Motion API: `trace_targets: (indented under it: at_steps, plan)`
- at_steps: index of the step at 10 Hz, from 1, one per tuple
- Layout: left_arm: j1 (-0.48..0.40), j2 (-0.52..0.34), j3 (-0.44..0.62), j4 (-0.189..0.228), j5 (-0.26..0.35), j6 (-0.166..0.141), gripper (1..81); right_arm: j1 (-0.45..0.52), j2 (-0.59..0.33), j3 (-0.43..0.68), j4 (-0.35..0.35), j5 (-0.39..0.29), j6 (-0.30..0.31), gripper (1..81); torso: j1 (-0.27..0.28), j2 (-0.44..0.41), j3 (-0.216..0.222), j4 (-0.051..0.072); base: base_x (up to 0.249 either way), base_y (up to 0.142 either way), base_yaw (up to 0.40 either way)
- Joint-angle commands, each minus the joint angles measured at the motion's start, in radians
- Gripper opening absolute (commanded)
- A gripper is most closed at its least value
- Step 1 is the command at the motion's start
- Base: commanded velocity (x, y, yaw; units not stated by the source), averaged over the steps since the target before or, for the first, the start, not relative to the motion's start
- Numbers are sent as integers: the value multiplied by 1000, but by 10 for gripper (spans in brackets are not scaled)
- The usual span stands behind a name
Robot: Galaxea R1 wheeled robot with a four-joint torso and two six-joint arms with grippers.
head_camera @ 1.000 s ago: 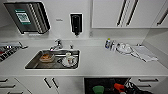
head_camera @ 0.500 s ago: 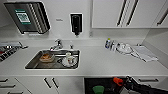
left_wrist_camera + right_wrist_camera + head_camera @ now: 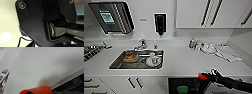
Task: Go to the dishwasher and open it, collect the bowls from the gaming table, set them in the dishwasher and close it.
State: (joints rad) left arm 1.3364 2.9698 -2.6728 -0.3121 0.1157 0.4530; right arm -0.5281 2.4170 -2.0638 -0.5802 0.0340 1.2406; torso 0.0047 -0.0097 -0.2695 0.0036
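The dishwasher [image 3: 189,86] is standing open under the counter [image 3: 184,62], dark inside, with a green bowl [image 3: 182,89] sitting in its rack — so the loading step is looking close to done, or another bowl may be due. The right arm is reaching in from the right, its gripper [image 3: 206,75] hovering just above the opening's right edge at the counter lip; an orange bowl [image 3: 37,90] is showing at its end, held in the fingers. To do this well, the arm should be clearing the counter edge cleanly and keeping low over the rack, since the lip is overhanging the opening. The room is a white kitchenette: wall cabinets [image 3: 204,13] are hanging above, and a steel sink [image 3: 137,59] is holding a brown bowl [image 3: 130,57] and a cup on a plate [image 3: 153,60]. A tap [image 3: 142,44] is standing behind it, a soap dispenser [image 3: 159,23] above — small bottles [image 3: 194,44] are standing farther right.
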Motion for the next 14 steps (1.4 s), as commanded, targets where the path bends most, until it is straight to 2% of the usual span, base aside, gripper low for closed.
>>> trace_targets:
  at_steps: [1, 6, 10, 11, 14]
  plan:
    - [-32, 0, 2, -4, 70, 9, 811, 105, -31, -5, 23, -11, 5, 811, 0, 0, 0, 0, 0, 0, 0]
    - [-32, 16, 2, 2, 67, 9, 811, 110, -97, 99, 16, -17, 5, 811, 0, 0, 0, 0, 0, 0, 0]
    - [-30, 26, -4, 4, 55, 9, 811, 24, -243, 239, 11, 41, 3, 811, 0, 0, 0, 0, 0, 0, 0]
    - [-30, 31, -6, 4, 55, 9, 811, 19, -269, 251, 17, 93, 3, 811, 0, 0, 0, 0, 0, 0, 0]
    - [-30, 39, -7, 4, 55, 9, 811, 9, -295, 269, 17, 99, 3, 811, 0, 0, 0, 0, 0, 0, 0]
